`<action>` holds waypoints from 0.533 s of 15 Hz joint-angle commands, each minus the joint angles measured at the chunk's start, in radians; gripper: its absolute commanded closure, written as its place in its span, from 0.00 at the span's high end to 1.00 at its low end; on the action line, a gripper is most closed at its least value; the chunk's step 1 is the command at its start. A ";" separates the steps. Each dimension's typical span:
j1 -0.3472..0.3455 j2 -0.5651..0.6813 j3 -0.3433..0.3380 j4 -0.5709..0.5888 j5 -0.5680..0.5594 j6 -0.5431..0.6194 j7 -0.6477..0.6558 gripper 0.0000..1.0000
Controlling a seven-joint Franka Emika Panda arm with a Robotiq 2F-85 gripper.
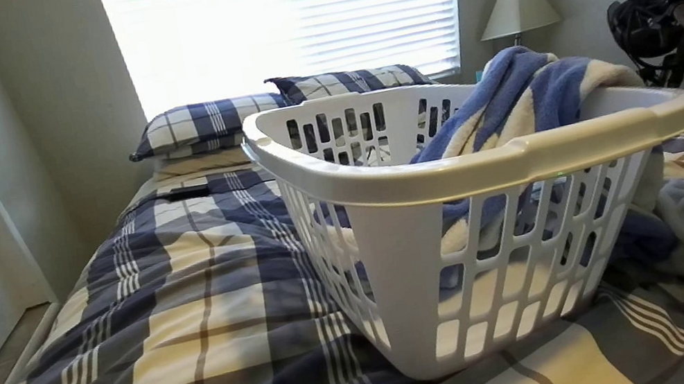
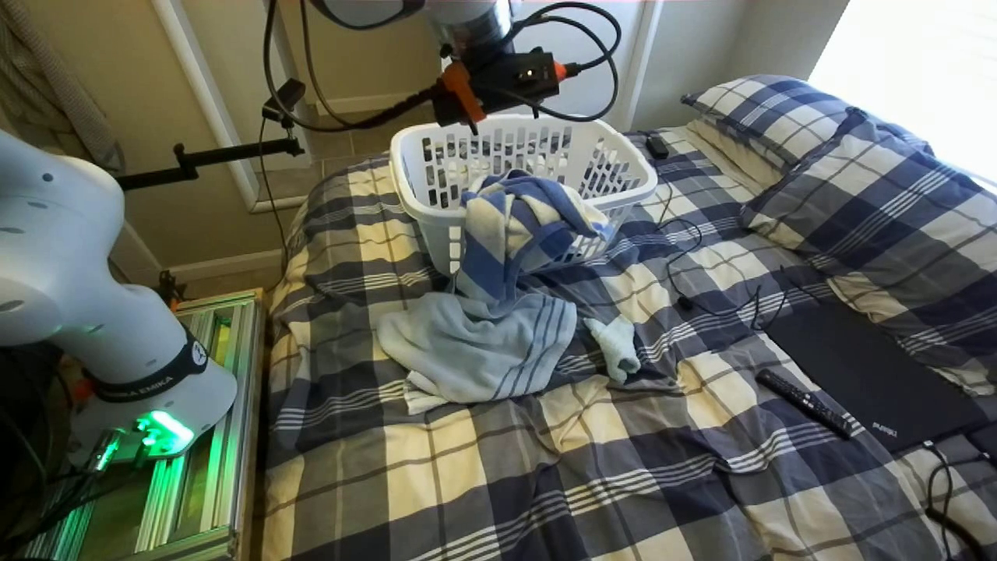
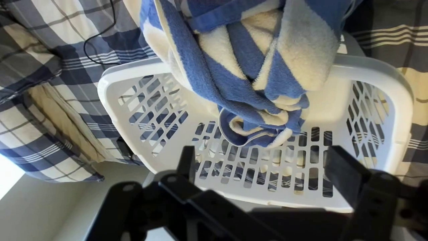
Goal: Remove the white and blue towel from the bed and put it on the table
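A blue and white towel hangs over the white basket's rim, partly inside it, in both exterior views. It also shows in the wrist view. A paler grey-white towel with blue stripes lies crumpled on the bed against the blue and white one. The plaid bed carries the basket and both towels. My gripper is open and empty above the basket. Its fingers stand wide apart, and the towel's lower end lies beyond them, apart from them. No table is recognisable in these views.
The white laundry basket has a raised rim and slotted walls. A small pale cloth, a remote, a dark laptop and cables lie on the bed. Plaid pillows are at its head. A lamp stands behind.
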 commanded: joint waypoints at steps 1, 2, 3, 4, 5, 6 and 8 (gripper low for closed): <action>0.039 0.000 -0.035 0.000 -0.016 0.004 0.012 1.00; 0.039 0.000 -0.035 0.000 -0.016 0.004 0.012 1.00; 0.039 0.000 -0.035 0.000 -0.016 0.004 0.013 1.00; 0.039 0.000 -0.035 0.000 -0.016 0.005 0.013 1.00; 0.040 0.000 -0.043 -0.011 -0.002 0.011 0.013 1.00; 0.041 -0.002 -0.052 -0.021 0.004 0.002 0.027 1.00; 0.029 -0.001 -0.077 -0.059 0.012 0.030 0.050 1.00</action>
